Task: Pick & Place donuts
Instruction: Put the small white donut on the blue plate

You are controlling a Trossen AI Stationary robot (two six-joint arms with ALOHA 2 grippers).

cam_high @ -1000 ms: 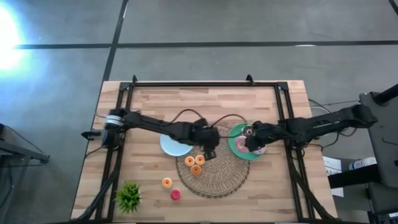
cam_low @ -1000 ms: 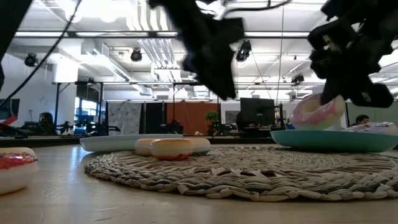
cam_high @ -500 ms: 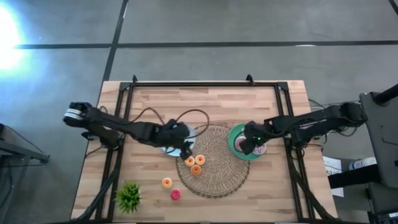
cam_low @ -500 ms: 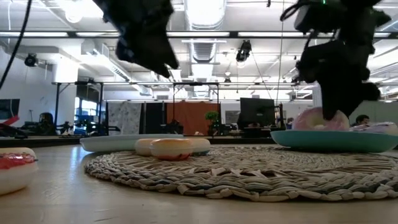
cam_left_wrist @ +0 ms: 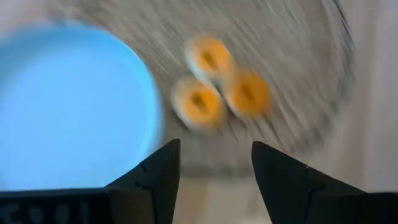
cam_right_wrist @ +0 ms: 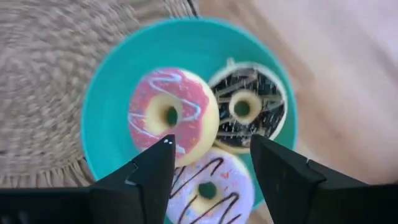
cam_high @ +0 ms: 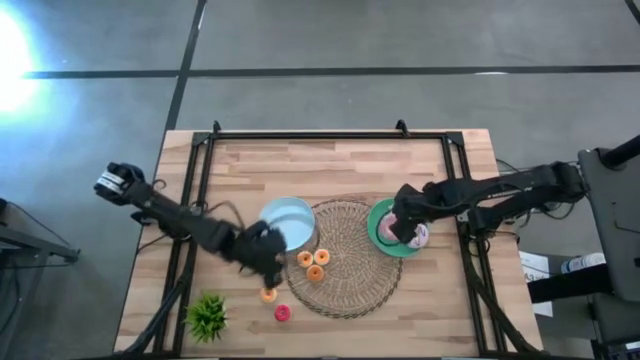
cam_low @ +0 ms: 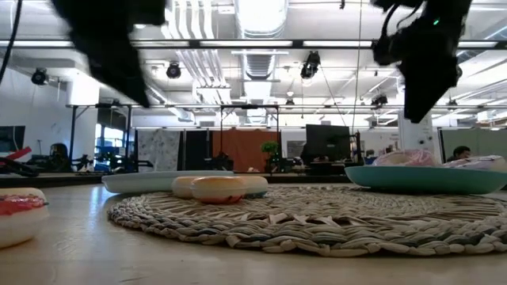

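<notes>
Three big donuts [cam_right_wrist: 173, 117] fill the green plate [cam_right_wrist: 102, 106]; five tiny donuts [cam_high: 311, 265] nearby; left end effector [cam_left_wrist: 211, 168] and right end effector [cam_right_wrist: 211, 163] both spread.

The green plate [cam_right_wrist: 99, 124] is teal. It carries a pink donut [cam_right_wrist: 173, 118] with pale blue and white squiggles on a cream base, a dark brown donut [cam_right_wrist: 249, 115] at 3 o'clock from it with thin white lines, and a lilac-white donut [cam_right_wrist: 208, 186] at 6 o'clock with dark brown drizzle. The mat [cam_high: 350, 275] is woven tan straw. Three tiny donuts [cam_left_wrist: 208, 56] on it are orange. The other plate [cam_left_wrist: 68, 112] is plain light blue. The table [cam_high: 340, 165] is pale striped wood.
</notes>
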